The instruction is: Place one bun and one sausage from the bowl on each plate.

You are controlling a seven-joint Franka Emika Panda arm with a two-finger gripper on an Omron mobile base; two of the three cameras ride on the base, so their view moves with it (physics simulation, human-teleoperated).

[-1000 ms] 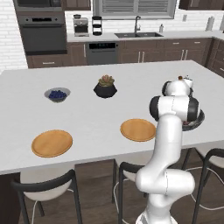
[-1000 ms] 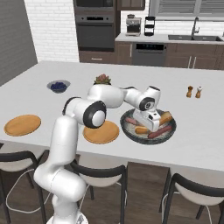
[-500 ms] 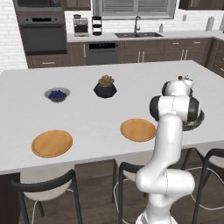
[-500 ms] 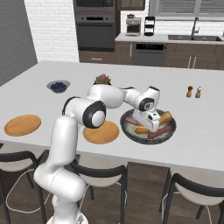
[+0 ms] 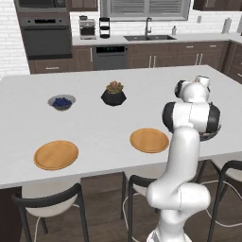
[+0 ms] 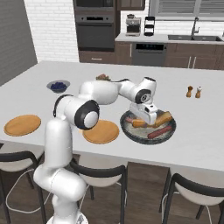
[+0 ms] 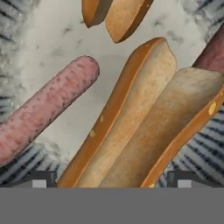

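Observation:
My gripper [image 6: 148, 117] reaches down into the wide dark grey bowl [image 6: 170, 129] on the counter's right side. In the hand view a tan split bun [image 7: 144, 127] lies lengthwise between the open fingertips [image 7: 43, 179], with a small gap on each side. A pinkish sausage [image 7: 48, 111] lies left of it, a second bun [image 7: 116, 15] sits at the top, and another sausage [image 7: 214, 52] shows at the right edge. Two orange-brown plates [image 6: 101, 131] [image 6: 22, 124] lie bare to the bowl's left. In the left base view my arm covers most of the bowl [image 5: 210, 137].
A small bowl of blue berries [image 5: 62, 101] and a black succulent pot [image 5: 114, 94] stand farther back on the counter. Salt and pepper shakers [image 6: 194, 92] stand behind the bowl to its right. Dark stools [image 6: 98, 173] line the near edge.

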